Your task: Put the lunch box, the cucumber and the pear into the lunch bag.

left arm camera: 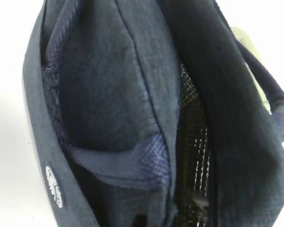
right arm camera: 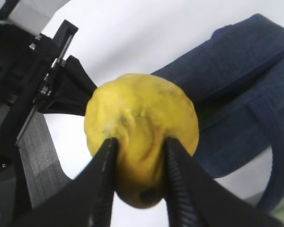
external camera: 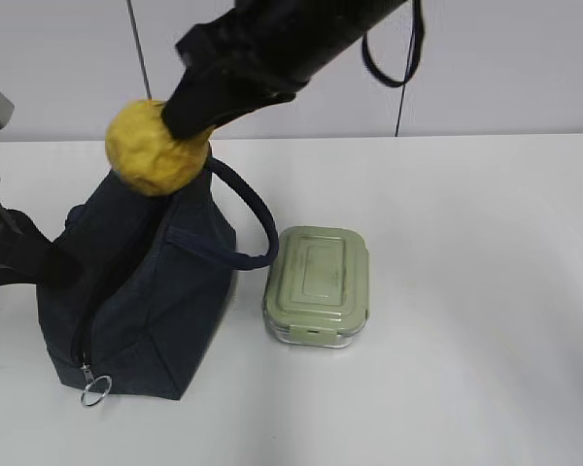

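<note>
While your right gripper (right arm camera: 138,177) is pinching the pear (external camera: 156,148) between its two fingers above the lunch bag (external camera: 136,291), you're hovering right over the bag's upper end, not clearly over the opening. The left gripper is gripping the bag's left edge in the exterior view, but its fingers aren't showing in the wrist view; its jaws are shut on the fabric. Risk: the slot showing in the left wrist view is looking narrow, with fabric folding inward, so the pear is likely catching on the flap or rolling off onto the table (external camera: 466,291) if you release too early. The loop handle (external camera: 248,218) is arching just beside your drop path and could snag a finger. The lunch box (external camera: 317,285) is sitting on the table just right of the bag, touching the handle; the cucumber is showing inside the bag, through its opening. Open room is all to the right of the box
</note>
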Available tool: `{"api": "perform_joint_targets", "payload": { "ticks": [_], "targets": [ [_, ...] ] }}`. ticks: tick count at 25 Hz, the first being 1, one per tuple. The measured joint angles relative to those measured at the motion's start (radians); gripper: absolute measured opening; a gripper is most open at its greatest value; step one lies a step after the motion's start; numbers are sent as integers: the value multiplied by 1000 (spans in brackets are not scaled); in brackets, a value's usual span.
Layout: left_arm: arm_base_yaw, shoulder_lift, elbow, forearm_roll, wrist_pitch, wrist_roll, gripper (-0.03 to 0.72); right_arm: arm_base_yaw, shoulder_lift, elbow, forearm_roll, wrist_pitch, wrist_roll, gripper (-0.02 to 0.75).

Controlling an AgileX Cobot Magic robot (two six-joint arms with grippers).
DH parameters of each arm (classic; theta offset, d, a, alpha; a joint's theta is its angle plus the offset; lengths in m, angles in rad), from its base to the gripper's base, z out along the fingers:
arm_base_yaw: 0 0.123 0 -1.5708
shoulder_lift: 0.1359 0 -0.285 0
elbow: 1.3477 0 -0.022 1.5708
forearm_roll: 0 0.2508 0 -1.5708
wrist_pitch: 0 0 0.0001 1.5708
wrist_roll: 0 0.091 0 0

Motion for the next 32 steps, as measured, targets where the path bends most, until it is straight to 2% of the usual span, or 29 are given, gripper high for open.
{"api": "perform_joint_targets", "payload": {
  "ticks": [8, 14, 17, 19, 22, 23, 28, 32],
  "targets": [
    [0, 0, 0, 0, 0, 0, -15, 23, 141, -43, 69, -61, -86, 227],
    [0, 0, 0, 2, 2, 0, -15, 23, 213, -43, -49, -51, -42, 227],
    [0, 0, 0, 2, 3, 0, -15, 23, 231, -43, -69, -45, -35, 237],
    [0, 0, 0, 2, 3, 0, -15, 23, 231, -47, -67, -38, -33, 299],
    [0, 0, 0, 2, 3, 0, -15, 23, 231, -86, -54, -15, -16, 470],
    [0, 0, 0, 2, 3, 0, -15, 22, 231, -98, -52, -15, -2, 496],
    [0, 0, -1, 4, 2, 0, -15, -42, 178, -104, -47, -5, 45, 498],
    [0, 0, -1, 4, 2, 0, -15, -188, 79, 53, -5, -22, 71, 489]
  ]
}}
